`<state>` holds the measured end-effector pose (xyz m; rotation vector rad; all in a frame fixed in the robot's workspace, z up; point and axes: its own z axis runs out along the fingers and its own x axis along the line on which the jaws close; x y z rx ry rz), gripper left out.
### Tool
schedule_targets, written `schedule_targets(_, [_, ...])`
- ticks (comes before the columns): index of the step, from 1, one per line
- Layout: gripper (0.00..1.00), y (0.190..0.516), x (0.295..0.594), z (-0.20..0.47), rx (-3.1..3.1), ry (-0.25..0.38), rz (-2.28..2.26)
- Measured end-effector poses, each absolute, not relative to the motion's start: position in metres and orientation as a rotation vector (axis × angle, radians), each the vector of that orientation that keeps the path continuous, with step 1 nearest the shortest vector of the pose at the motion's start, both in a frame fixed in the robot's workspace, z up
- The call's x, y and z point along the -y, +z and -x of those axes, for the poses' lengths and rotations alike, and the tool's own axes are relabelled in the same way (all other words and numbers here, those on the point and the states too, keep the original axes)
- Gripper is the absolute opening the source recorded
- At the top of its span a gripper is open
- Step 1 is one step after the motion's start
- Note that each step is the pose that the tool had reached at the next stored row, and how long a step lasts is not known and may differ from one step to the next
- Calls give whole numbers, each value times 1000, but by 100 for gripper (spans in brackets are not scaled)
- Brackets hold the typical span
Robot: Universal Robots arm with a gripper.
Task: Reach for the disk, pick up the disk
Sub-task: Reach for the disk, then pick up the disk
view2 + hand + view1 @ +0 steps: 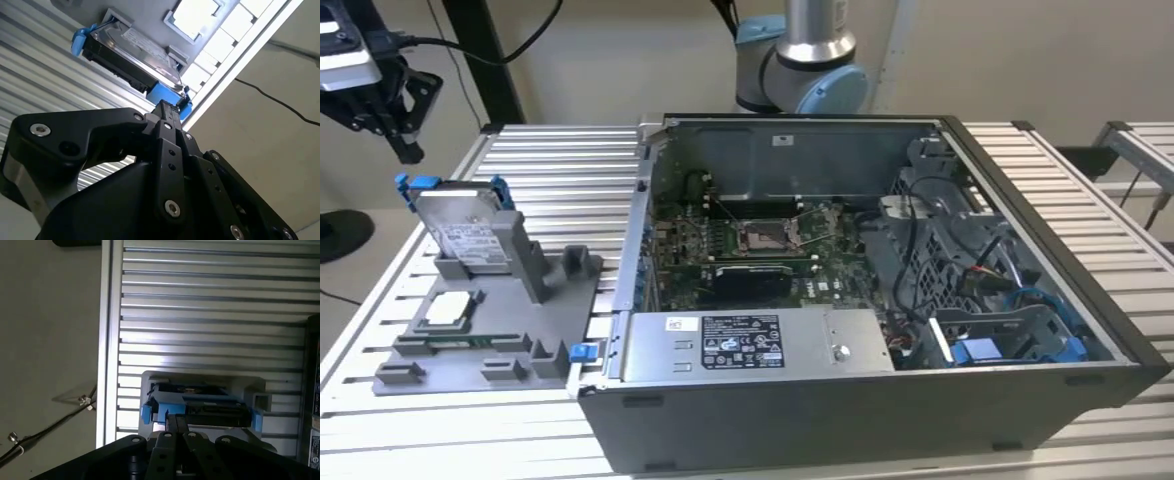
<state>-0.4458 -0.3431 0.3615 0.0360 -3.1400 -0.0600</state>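
Silver-grey disk [460,228]: stands on edge in a slot at the far end of the grey holder [520,345], label face showing. We judge that this upright pose keeps its top edge free for a grasp from above.
Blue rails [411,186]: they run along the disk's edges, and we see one end poking out above the holder at each side.
Gripper [408,148]: hangs above the holder's far end, apart from the disk. In the second wrist view we see its fingers [167,130] drawn together with nothing between them, pointing toward the disk.
Chip [450,308]: lies flat in a shallow recess of the holder, where we think it is kept from sliding.
Computer case [881,400]: stands open just beside the holder.
Worktop [560,150]: ribbed metal, carrying holder and case.
Count: we find one disk, two rail ends, one gripper, one holder, one chip, one case.
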Motion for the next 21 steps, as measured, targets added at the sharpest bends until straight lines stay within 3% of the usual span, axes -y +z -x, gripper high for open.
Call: schedule_targets(21, [0, 362, 342, 446, 3137, -60, -118])
